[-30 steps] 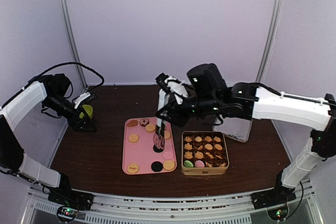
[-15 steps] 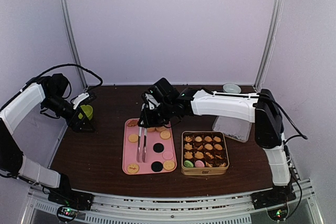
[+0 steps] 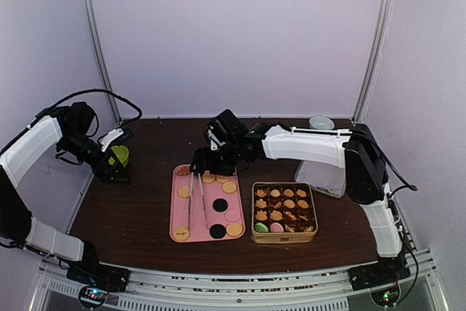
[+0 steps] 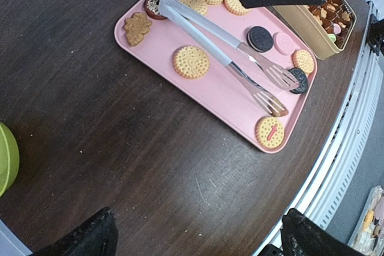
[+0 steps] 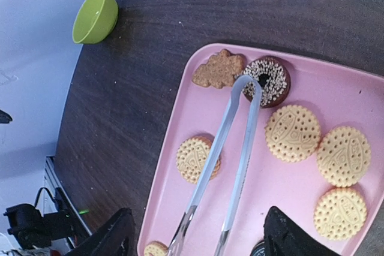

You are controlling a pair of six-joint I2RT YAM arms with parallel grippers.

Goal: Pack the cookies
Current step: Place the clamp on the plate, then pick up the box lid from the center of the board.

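Your right gripper (image 5: 201,238) hangs over the pink tray (image 5: 198,112), jaws spread and pinching nothing. Shiny metal tongs (image 5: 214,148) lie flat on the tray among the cookies (image 5: 292,132): dimpled round biscuits, one sprinkled ring, one jagged brown piece. The gold tin (image 3: 284,239) right of the tray holds more, too small to sort. Your left gripper (image 4: 198,241) is well left of the tray, jaws spread, fingers cut off by the frame edge.

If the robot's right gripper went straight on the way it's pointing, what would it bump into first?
Most likely the metal tongs, lying flat on the pink tray, right below the open right gripper. Depth is hard to judge, but nothing else shows in between.
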